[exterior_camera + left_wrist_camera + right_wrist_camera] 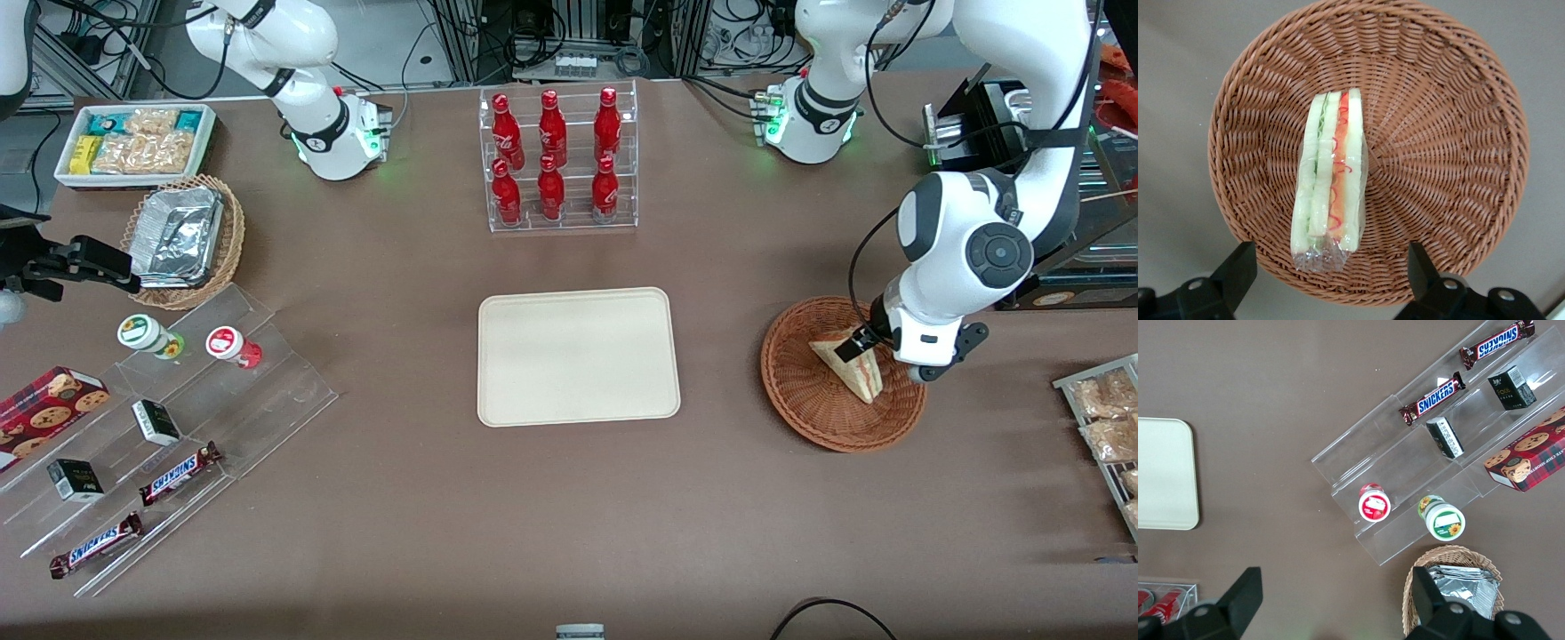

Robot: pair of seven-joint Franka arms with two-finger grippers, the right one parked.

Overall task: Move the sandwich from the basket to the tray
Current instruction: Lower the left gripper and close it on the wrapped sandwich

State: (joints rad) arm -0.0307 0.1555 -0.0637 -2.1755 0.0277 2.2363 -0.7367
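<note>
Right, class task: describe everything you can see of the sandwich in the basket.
The sandwich is a triangular wedge of pale bread with green and red-pink filling layers along its cut edge, wrapped in clear film that bunches at one end. It stands on edge inside the brown wicker basket, resting on the weave. The tool hovers open above it, fingers either side, not touching. The cream tray lies apart, toward the parked arm.

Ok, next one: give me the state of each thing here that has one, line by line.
sandwich: wrapped in clear film, standing on edge in the basket, not gripped.
basket: upright on the table, holding only the sandwich.
tray: flat on the table, nothing on it.
gripper: above the basket, jaws open, one on each side of the sandwich's end.
bottles: six, upright in the clear rack, capped.
</note>
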